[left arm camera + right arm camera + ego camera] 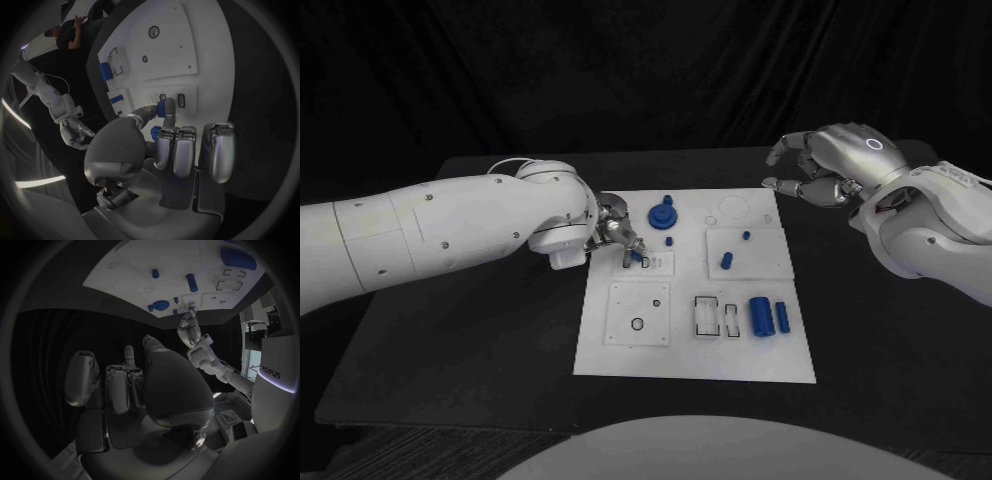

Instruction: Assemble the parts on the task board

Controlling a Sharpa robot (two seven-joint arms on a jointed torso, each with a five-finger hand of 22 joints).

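Note:
The white task board (692, 350) lies in the middle of the black table. My left hand (615, 236) is at the board's left edge and pinches a small blue part (636, 256) between thumb and finger, right over a small plate with two slots (656, 265). The left wrist view shows the pinched part (161, 108) just short of the slots (181, 100). A round blue part with a knob (664, 215) sits beside that hand. My right hand (826, 165) hangs above the back right of the table, fingers apart, holding nothing; it shows likewise in its own wrist view (156, 385).
On the board lie a blue cylinder (727, 262), two small pegs (746, 236), a thick blue cylinder (762, 315) and a thinner one (783, 318) beside two outlined slots (707, 315). A square plate with a ring hole (638, 324) sits front left.

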